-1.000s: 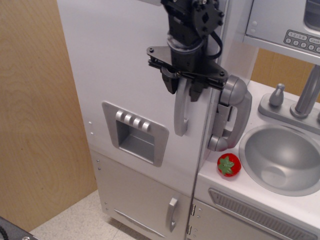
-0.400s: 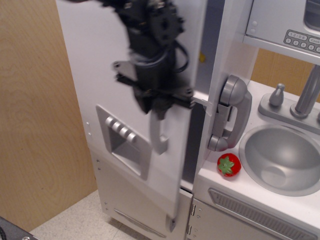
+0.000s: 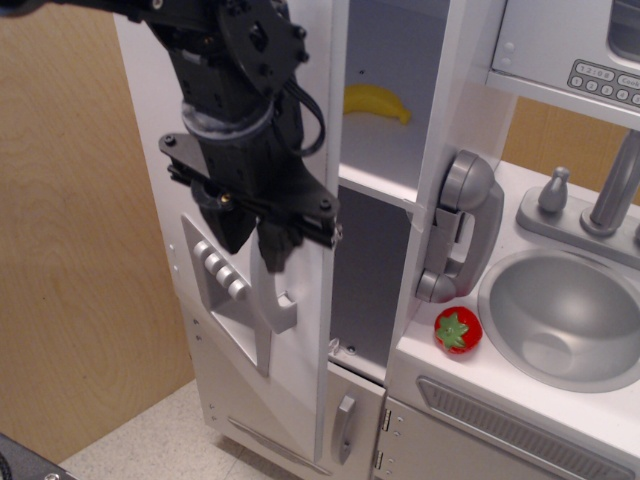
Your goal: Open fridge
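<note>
The white fridge (image 3: pixel 440 150) has its large door (image 3: pixel 310 350) swung well open to the left, seen at an angle. My black gripper (image 3: pixel 255 238) is shut on the door's long silver handle (image 3: pixel 277 298); only the handle's lower end shows below the fingers. The grey dispenser panel (image 3: pixel 232 305) faces left on the door. Inside, a white shelf (image 3: pixel 385 160) holds a yellow banana (image 3: pixel 377 102).
A grey toy phone (image 3: pixel 462 225) hangs on the fridge's right side. A red strawberry (image 3: pixel 458 330) lies on the counter beside the grey sink (image 3: pixel 565 315). The grey microwave (image 3: pixel 570 45) is at the top right. The smaller lower door (image 3: pixel 345 428) is shut. A wooden panel (image 3: pixel 70 250) stands at the left.
My gripper has pulled the handle to the left and the door has swung from shut to wide open, baring the shelf and the banana.
</note>
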Controlling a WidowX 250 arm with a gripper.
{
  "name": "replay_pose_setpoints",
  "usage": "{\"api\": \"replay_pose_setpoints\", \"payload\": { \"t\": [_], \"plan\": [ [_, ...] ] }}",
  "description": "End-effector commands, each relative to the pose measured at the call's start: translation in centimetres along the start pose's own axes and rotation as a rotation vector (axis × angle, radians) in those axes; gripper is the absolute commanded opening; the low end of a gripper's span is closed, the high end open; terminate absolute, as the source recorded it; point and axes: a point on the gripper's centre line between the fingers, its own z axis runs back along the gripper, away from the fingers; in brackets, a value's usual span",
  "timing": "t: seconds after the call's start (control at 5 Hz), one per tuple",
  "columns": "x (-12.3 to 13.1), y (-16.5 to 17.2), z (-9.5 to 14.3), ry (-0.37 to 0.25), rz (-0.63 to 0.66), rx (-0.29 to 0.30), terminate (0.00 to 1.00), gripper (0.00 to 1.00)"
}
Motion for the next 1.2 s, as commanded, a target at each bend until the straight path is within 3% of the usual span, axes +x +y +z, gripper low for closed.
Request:
{"api": "replay_pose_setpoints", "payload": {
  "t": [0.0, 0.4, 0.8, 1.0],
  "plan": [
    [-1.3, -5.1, 1.7, 0.078, -0.154, -0.081, 0.00, 1.00],
    [1.4, -9.1, 0.2, 0.034, -0.170, -0.073, 0.00, 1.00],
    [5.4, -9.4, -0.6, -0.010, -0.122, -0.061, 0.00, 1.00],
    [6.5, -8.1, -0.5, -0.025, -0.094, -0.050, 0.00, 1.00]
  ]
}}
